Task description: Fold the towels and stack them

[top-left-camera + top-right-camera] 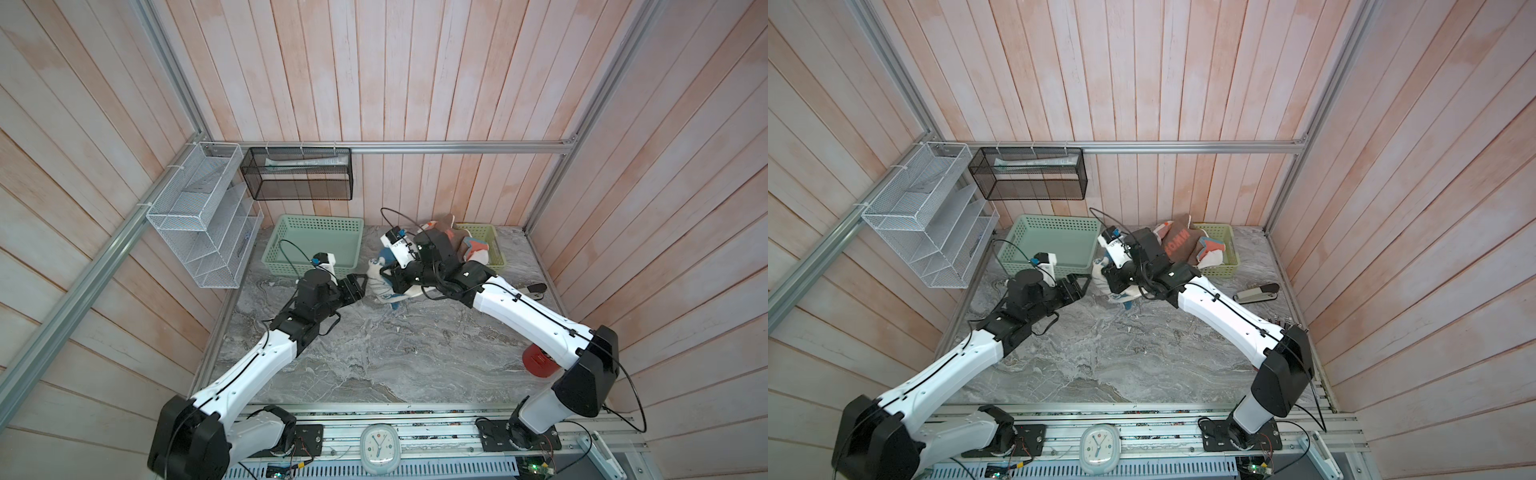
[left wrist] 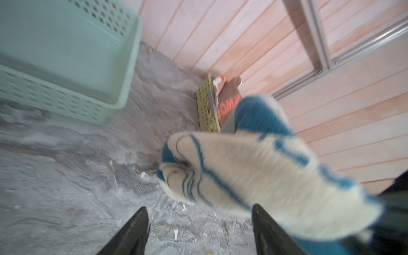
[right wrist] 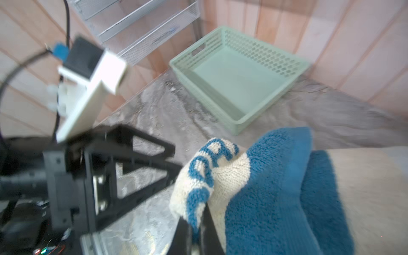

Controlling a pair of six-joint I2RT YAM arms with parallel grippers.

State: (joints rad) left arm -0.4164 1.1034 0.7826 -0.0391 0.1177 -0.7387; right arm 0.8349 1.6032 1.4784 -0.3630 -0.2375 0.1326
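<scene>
One cream-and-blue towel point(image 1: 376, 284), bunched, axis unclear.

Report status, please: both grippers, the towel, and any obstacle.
Left gripper open, close beside the blue-and-cream towel. Right gripper shut on that towel's edge. Other towels heaped in the small basket behind; nothing seen blocking.

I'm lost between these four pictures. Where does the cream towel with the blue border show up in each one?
In a top view: the cream towel sits mid-picture, just right of the green basket.
In a top view: same spot, right of that basket.
Left wrist view: large and blurred, lower right of the picture.
Right wrist view: bunched, lower right of the picture.
Shared landmark: the green basket, seen in all four.
</scene>
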